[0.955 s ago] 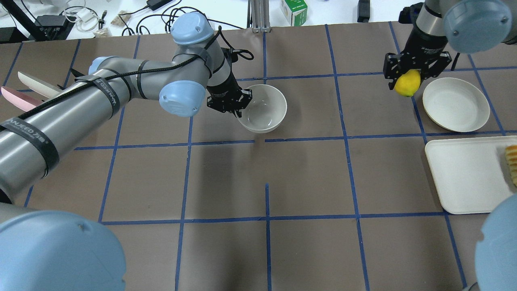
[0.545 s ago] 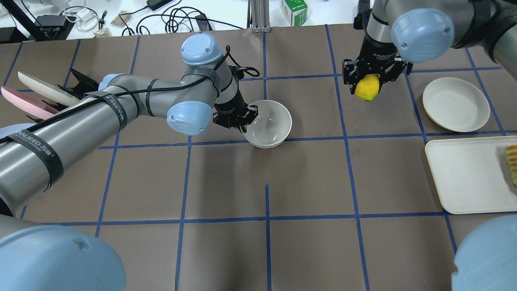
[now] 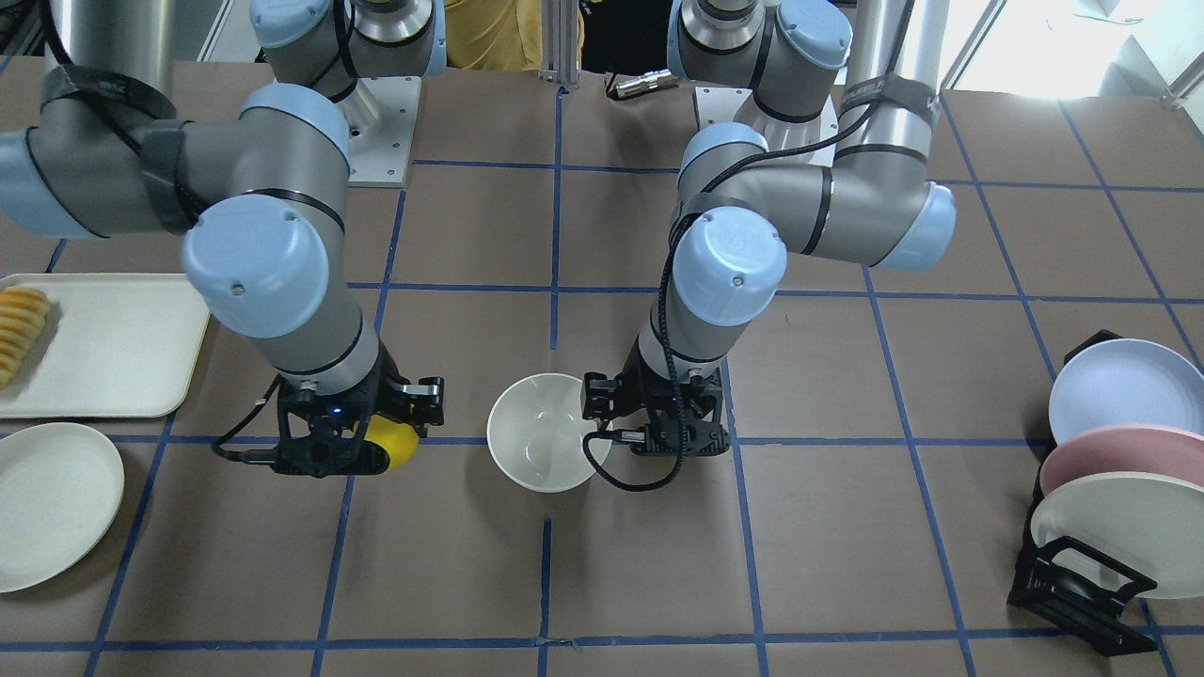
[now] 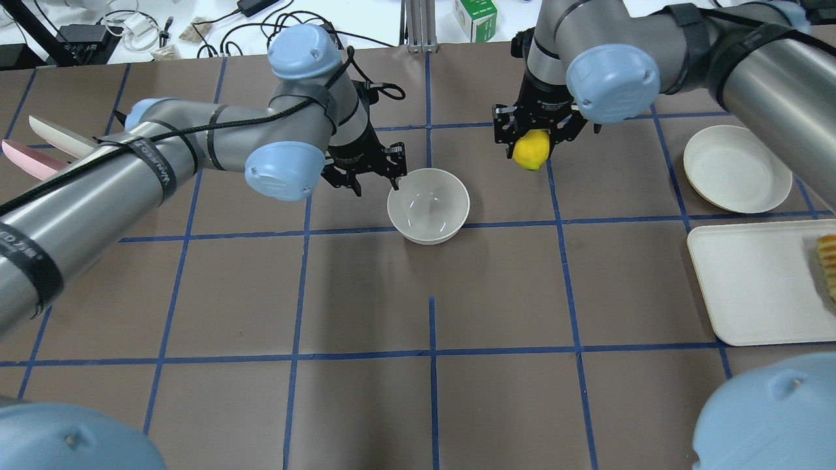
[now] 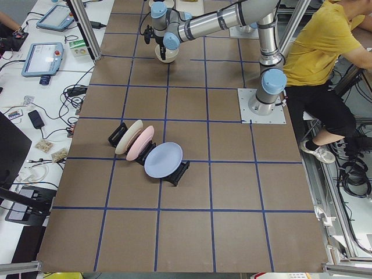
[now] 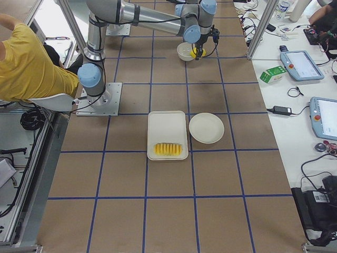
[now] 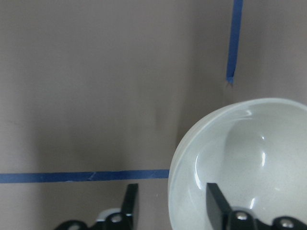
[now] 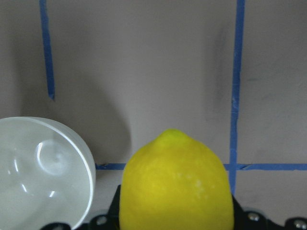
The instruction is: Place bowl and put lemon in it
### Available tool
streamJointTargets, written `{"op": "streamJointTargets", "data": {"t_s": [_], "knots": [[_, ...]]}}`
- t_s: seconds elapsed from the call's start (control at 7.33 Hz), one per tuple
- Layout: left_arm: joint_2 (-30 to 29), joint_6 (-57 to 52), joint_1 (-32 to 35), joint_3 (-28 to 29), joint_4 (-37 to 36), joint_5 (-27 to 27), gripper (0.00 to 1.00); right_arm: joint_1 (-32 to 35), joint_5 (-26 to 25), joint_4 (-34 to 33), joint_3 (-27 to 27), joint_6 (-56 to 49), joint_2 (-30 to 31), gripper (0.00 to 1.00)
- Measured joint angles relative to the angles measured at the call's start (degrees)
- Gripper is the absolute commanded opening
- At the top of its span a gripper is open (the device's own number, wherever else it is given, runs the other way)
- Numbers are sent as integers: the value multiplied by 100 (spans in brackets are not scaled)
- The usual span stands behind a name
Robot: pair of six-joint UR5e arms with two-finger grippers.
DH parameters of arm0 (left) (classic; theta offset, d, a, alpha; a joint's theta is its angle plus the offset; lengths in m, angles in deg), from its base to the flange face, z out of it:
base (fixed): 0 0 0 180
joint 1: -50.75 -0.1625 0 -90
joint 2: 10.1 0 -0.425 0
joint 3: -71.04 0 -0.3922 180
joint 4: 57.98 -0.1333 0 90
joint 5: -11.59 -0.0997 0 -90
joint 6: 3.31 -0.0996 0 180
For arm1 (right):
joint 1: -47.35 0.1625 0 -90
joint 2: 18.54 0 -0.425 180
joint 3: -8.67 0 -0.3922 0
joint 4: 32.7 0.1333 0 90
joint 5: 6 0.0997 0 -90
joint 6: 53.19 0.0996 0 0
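While white lettering shows on the black strap [image 4: 151, 168] round my left arm, it is too blurred to read, as is the label on the green-and-white carton [image 4: 475, 16]. One bowl [image 4: 428, 205] stands upright on the tabletop [image 4: 431, 405]. My left pincer [image 4: 377, 187] is spread wide astride its rim, one finger inside and one outside, gripping nothing. My right pincer [image 4: 531, 145] is clamped on the one lemon [image 8: 175, 187], near the bowl but apart from it. Three plates [image 3: 1110, 456] stand in a black rack [image 3: 1072, 583]. One flat plate [image 4: 737, 168] and one tray [image 4: 757, 281] of sliced food [image 4: 828, 264] lie side by side.
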Motion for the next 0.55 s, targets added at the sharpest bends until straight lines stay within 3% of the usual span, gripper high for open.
{"op": "streamJointTargets", "data": {"t_s": [0.27,0.55], "knots": [[670,-1031,-534,713,1469,-240,100,520,139,-426,6,794,-255,0],[1301,-1921,-1049,1053,2629,-444,100,928,442,-705,19,1268,-532,0]]}}
